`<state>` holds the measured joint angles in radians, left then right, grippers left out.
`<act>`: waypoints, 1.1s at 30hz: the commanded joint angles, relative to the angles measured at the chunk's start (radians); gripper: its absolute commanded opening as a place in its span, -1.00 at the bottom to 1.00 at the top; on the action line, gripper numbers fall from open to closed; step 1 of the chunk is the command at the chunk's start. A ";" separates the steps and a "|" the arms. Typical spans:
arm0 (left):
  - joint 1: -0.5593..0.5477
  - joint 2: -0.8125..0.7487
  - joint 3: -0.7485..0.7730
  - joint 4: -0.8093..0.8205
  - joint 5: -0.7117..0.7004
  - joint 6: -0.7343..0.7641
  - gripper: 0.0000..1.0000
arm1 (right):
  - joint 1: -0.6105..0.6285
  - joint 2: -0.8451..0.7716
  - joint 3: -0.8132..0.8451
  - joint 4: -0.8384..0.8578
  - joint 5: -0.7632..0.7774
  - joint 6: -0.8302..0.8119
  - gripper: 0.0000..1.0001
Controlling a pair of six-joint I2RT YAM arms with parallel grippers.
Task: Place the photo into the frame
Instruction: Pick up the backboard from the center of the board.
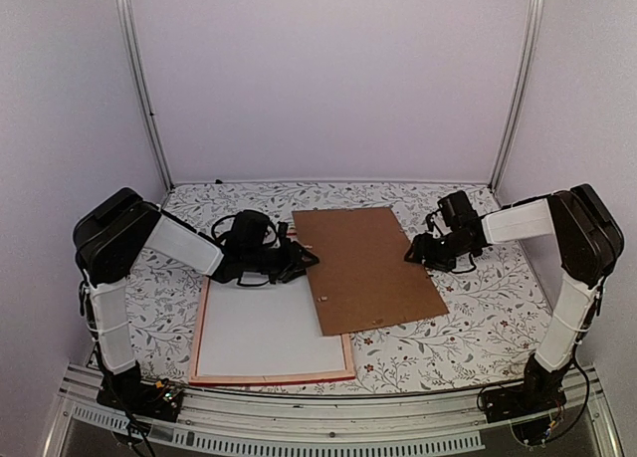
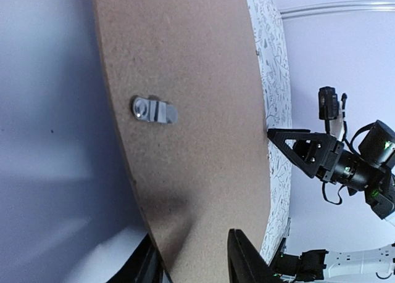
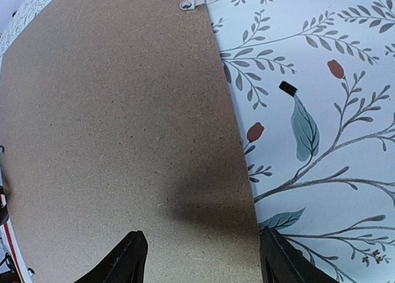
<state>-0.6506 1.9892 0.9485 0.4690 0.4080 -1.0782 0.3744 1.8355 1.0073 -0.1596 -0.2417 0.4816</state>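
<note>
The frame (image 1: pixel 274 379) lies flat at the near left, showing thin reddish rails. Inside it lies a plain white sheet that looks like the photo (image 1: pixel 269 333) face down; no print shows. A brown backing board (image 1: pixel 373 263) lies in the middle, its left part over the frame's right side. My left gripper (image 1: pixel 299 261) is rolled on its side at the board's left edge. Its jaws (image 2: pixel 191 243) stand apart, one finger under the board and one above. My right gripper (image 1: pixel 413 253) is open at the board's right edge, one finger (image 3: pixel 133 258) over the board (image 3: pixel 111 123), the other over the cloth.
The table is covered by a floral cloth (image 1: pixel 478 318), with white walls close on three sides. A metal hanger clip (image 2: pixel 154 110) sits on the board's face, and another clip (image 3: pixel 197 0) at its far edge. A small black bit (image 3: pixel 287 87) lies on the cloth.
</note>
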 commanded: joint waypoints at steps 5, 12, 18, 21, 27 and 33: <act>-0.006 -0.043 -0.029 0.231 0.086 -0.042 -0.46 | 0.074 -0.022 -0.028 -0.017 -0.112 0.044 0.30; -0.001 -0.038 -0.004 0.238 0.108 -0.050 -0.63 | 0.103 -0.033 -0.051 0.000 -0.117 0.070 0.29; 0.013 -0.078 -0.012 0.186 0.096 -0.037 -0.56 | 0.103 -0.040 -0.042 -0.022 -0.094 0.061 0.29; 0.022 -0.114 -0.017 0.136 0.080 -0.012 -0.39 | 0.103 -0.036 -0.032 -0.033 -0.086 0.054 0.29; 0.035 -0.139 -0.005 0.058 0.067 0.024 -0.27 | 0.103 -0.033 -0.021 -0.047 -0.075 0.041 0.29; 0.036 -0.150 0.001 0.006 0.056 0.038 -0.10 | 0.101 -0.027 -0.027 -0.049 -0.070 0.037 0.29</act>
<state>-0.6285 1.8736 0.9234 0.5171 0.4778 -1.0786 0.4702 1.8118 0.9756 -0.1616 -0.3096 0.5274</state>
